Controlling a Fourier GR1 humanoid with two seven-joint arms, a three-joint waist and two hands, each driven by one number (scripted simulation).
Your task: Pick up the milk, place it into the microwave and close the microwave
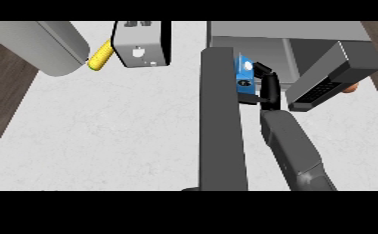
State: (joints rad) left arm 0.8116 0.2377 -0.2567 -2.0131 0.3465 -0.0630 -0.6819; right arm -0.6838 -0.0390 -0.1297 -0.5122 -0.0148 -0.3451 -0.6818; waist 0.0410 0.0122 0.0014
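Observation:
The blue milk carton [244, 72] is at the mouth of the grey microwave [288, 40], just right of its open dark door [221, 123], which runs toward me edge-on. My right hand [267, 89] is curled round the carton's right side and hides part of it. Its grey forearm [295, 148] comes up from the lower edge. My left hand [140, 45] is out of view; a grey box with a white mark stands at the upper left, apart from the carton.
A yellow object [100, 58] lies between the grey box and a large grey cylinder. A dark tilted slab [328, 75] stands at the microwave's right, with something orange [353, 86] behind it. White counter [111, 128] spreads left of the door.

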